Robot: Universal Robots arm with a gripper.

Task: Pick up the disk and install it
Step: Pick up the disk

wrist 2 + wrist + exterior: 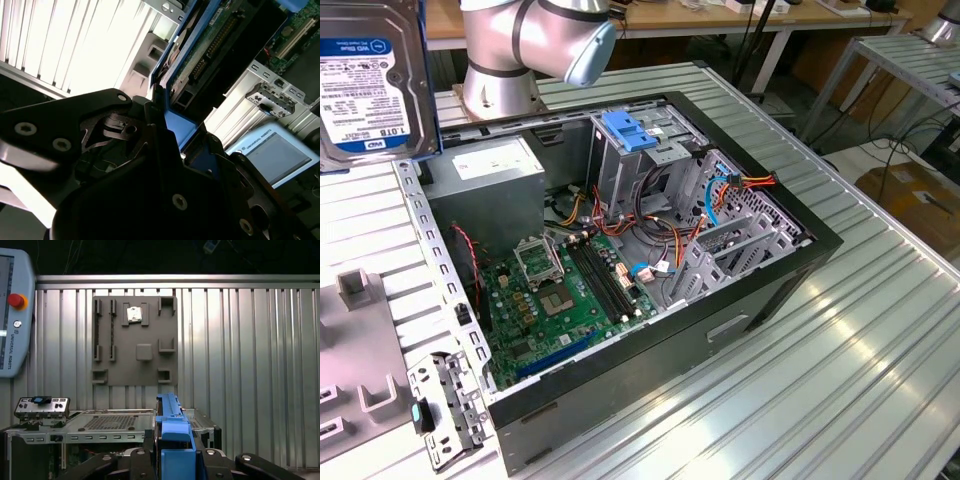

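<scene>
Robot gripper [174, 452] holding the disk [370, 80] in the air by an open computer case [800, 270].

Its fingers are clamped on the disk's blue rail [170, 415], with the disk standing on edge between them. In the exterior view the disk hangs at the upper left, label facing the camera. The arm [535, 35] rises behind the case. Ribbed table [860, 380] lies open around the case.

Exterior view overlooks the case [740, 330]; both wrist views closely share tool [174, 452] and disk [169, 412].
</scene>
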